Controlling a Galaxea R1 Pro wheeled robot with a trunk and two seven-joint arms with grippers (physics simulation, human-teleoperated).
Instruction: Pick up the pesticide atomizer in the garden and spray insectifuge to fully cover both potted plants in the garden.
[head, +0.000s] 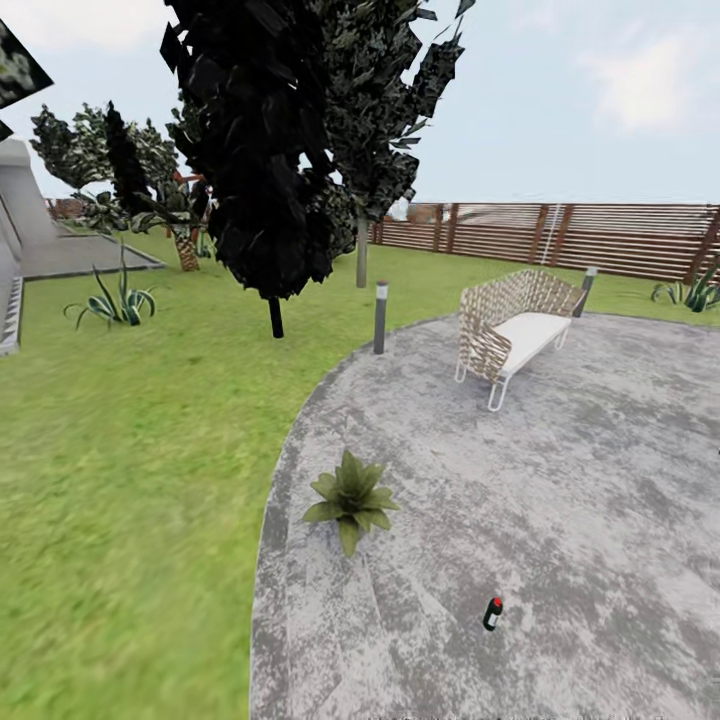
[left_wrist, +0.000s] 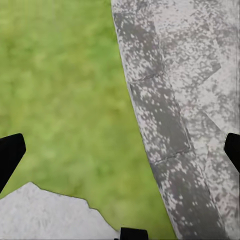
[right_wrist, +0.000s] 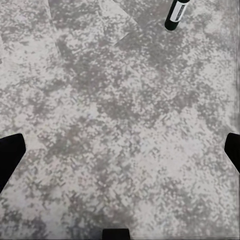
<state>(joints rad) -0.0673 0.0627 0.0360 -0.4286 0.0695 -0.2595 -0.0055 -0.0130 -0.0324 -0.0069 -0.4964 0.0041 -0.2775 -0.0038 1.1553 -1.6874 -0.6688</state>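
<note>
Patio (right_wrist: 120, 125) under right pincer (right_wrist: 120, 150); pesticide atomizer (right_wrist: 175, 15) well ahead.

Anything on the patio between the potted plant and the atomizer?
Nothing: in the head view only bare grey paving lies between the potted plant and the pesticide atomizer, which stands upright on the patio.

The right gripper (right_wrist: 120, 150) is hanging over the grey mottled paving of the patio (right_wrist: 110, 115), its two dark fingertips (right_wrist: 10, 155) showing at opposite edges of the picture and standing wide apart with only stone between them. The pesticide atomizer (right_wrist: 175, 15) is standing on the paving well beyond the fingertips, its dark body with a pale band partly cut off by the picture's edge.
</note>
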